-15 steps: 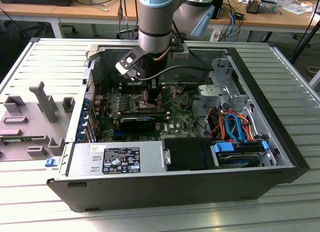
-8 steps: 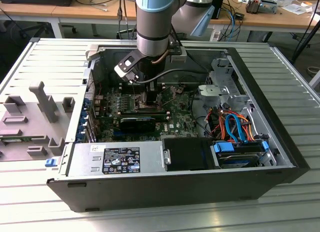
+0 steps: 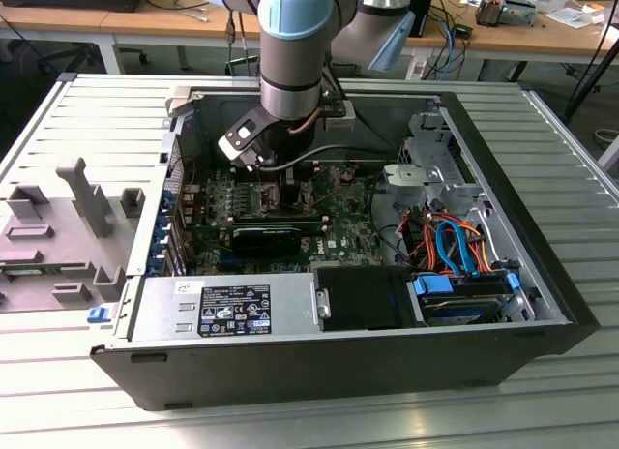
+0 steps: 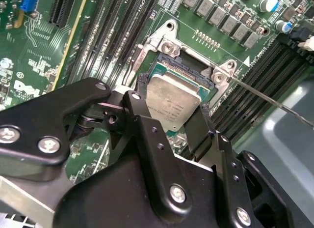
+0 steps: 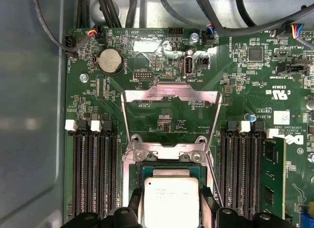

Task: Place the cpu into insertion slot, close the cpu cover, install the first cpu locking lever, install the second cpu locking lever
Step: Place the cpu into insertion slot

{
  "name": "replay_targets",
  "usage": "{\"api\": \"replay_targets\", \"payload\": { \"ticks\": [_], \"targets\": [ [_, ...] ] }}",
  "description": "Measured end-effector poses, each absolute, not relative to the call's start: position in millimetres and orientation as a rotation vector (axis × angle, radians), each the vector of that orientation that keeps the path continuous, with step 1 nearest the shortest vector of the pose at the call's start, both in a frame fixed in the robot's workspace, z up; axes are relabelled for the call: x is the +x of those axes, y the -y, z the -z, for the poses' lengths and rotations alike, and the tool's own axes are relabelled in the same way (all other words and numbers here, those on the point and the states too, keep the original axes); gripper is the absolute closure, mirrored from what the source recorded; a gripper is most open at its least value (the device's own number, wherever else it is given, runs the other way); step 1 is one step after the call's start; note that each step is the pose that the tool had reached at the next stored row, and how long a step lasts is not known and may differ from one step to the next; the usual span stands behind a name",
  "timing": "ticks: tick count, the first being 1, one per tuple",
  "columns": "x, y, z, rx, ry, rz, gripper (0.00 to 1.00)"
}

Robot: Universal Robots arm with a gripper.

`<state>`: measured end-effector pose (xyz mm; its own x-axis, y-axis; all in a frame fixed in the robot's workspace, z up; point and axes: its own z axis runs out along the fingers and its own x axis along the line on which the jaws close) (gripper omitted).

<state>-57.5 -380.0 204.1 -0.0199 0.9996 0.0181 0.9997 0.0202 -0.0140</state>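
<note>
Fingers (image 4: 136, 106) of the black hand (image 4: 172, 109) hold the flat silvery cpu (image 4: 174, 101) by its sides at the dark-rimmed insertion slot (image 4: 182, 66).

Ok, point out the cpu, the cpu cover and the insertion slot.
cpu (image 5: 170, 201): first wrist view, middle of its silver top.
cpu cover (image 5: 169, 94): first wrist view, silvery bar opposite the hinge.
insertion slot (image 4: 184, 66): second wrist view, dark strip exposed beside the cpu.

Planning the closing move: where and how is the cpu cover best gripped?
Probably the free crossbar of the cpu cover, the edge opposite its hinge, approached from above. The thin frame stands swung open, so that bar is the most exposed part and gives most leverage; the hinge end is crowded by the gripper, closed on the cpu's sides.
</note>
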Motion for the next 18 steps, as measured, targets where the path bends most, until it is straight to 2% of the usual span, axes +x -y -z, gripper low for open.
{"api": "replay_targets", "payload": {
  "ticks": [18],
  "targets": [
    [-57.9,379.7,-196.8,-2.186,2.225,0.004,0.45]
  ]
}}
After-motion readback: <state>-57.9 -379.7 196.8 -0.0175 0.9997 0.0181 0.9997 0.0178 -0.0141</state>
